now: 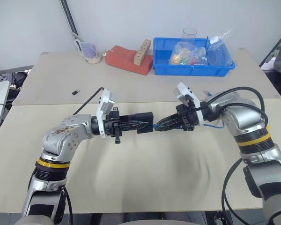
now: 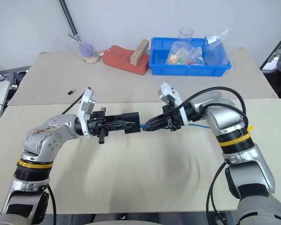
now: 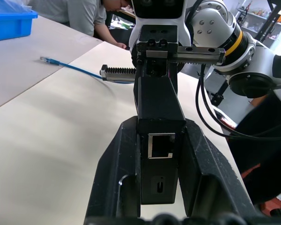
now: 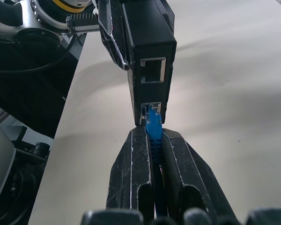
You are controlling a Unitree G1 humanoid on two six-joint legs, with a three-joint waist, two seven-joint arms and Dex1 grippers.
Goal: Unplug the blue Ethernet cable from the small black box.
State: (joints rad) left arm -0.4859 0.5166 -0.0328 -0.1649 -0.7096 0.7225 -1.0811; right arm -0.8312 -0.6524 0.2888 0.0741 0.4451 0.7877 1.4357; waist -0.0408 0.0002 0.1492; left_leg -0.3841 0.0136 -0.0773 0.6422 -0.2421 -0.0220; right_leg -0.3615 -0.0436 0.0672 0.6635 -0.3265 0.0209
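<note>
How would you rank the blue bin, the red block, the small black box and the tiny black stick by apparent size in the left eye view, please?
1. blue bin
2. red block
3. small black box, though it sits nearer the camera
4. tiny black stick

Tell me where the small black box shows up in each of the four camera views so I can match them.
Left eye view: black box mid-picture, between the two grippers.
Right eye view: black box just left of centre, same spot.
Left wrist view: black box centre, clamped between the left gripper's fingers.
Right wrist view: black box at the top.
Shared landmark: the blue cable, plugged into the box.
</note>
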